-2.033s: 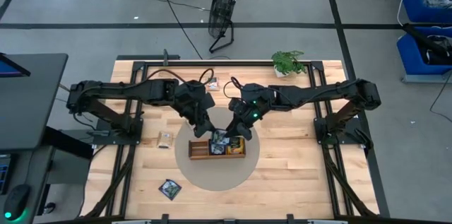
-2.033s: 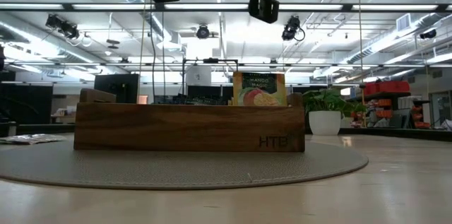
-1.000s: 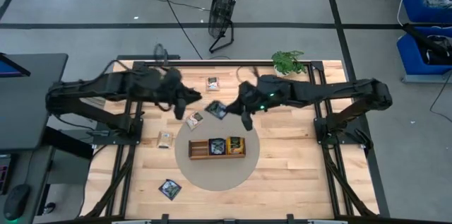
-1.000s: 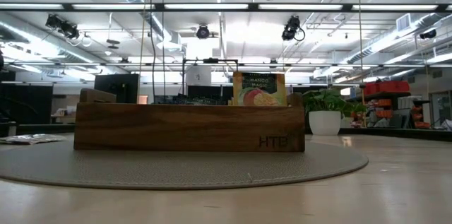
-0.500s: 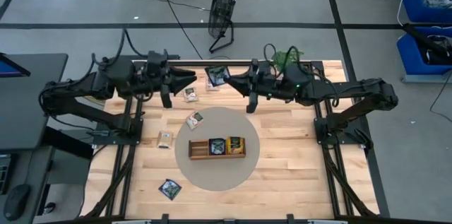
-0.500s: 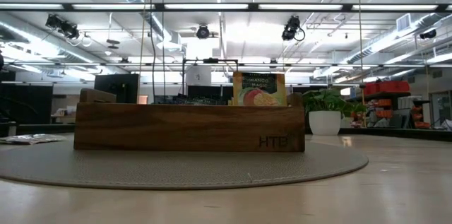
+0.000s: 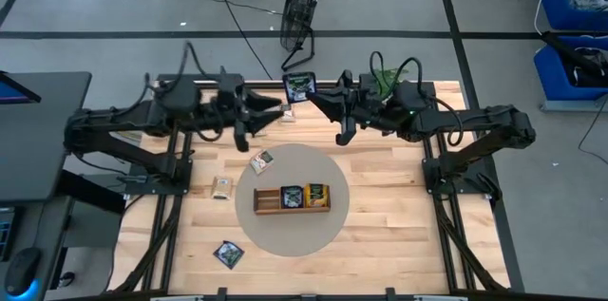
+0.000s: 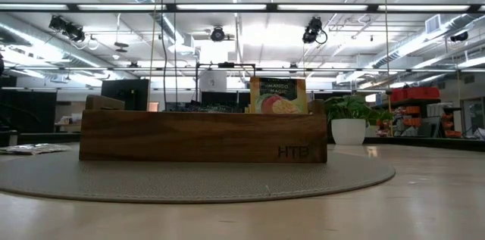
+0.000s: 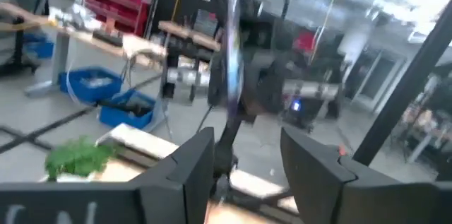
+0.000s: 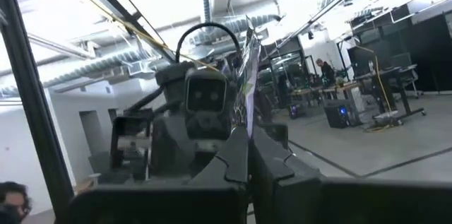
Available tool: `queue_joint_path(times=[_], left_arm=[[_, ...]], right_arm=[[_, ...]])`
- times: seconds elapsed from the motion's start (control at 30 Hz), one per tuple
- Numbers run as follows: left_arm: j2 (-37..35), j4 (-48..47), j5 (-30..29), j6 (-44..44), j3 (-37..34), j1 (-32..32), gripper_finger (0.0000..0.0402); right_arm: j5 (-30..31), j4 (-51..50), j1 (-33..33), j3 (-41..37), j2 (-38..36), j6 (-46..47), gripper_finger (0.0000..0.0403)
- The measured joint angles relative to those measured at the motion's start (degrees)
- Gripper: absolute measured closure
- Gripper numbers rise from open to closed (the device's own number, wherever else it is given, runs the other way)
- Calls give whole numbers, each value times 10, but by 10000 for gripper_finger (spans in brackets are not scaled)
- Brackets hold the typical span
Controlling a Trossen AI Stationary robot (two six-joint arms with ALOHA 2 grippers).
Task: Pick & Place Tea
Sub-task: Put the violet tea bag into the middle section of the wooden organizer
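Note:
A dark tea sachet (image 7: 300, 85) with a green print hangs in the air over the table's far edge. My right gripper (image 7: 315, 100) is shut on it. My left gripper (image 7: 271, 106) faces it from the left, open; in the left wrist view the sachet (image 9: 232, 75) shows edge-on between the spread fingers. The wooden tray (image 7: 292, 198) rests on a round mat (image 7: 285, 235) and holds a dark sachet (image 7: 292, 197) and an orange one (image 8: 278, 95), which stands upright. Loose sachets (image 7: 260, 159) (image 7: 222, 186) (image 7: 228, 253) lie flat on the table. My right gripper pinches one edge of the dark sachet (image 10: 248, 114) between its two shut fingers. The fingers come about level from the table's right. The sachet sticks out beyond the fingertips, lifted clear of the table.
A potted plant (image 7: 388, 81) stands at the far right of the table. Another sachet (image 7: 286, 111) lies near the far edge, under the grippers. A fan (image 7: 302, 16) stands on the floor beyond the table. Dark frame rails (image 7: 171, 216) run along both sides.
Both grippers have gone from above the mat's far side toward the table's far edge and have turned level, tips facing each other. The dark sachet has travelled with them, clear of the table. The tray and the loose sachets have stayed put.

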Motion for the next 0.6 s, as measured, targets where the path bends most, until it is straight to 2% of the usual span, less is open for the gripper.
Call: queue_joint_path(times=[0.27,0.6], left_arm=[[25,60,17,-2,1,2,225],[32,55,19,-32,0,24,231]], right_arm=[[-8,-9,5,0,3,2,403],[-9,-10,9,0,5,2,403]])
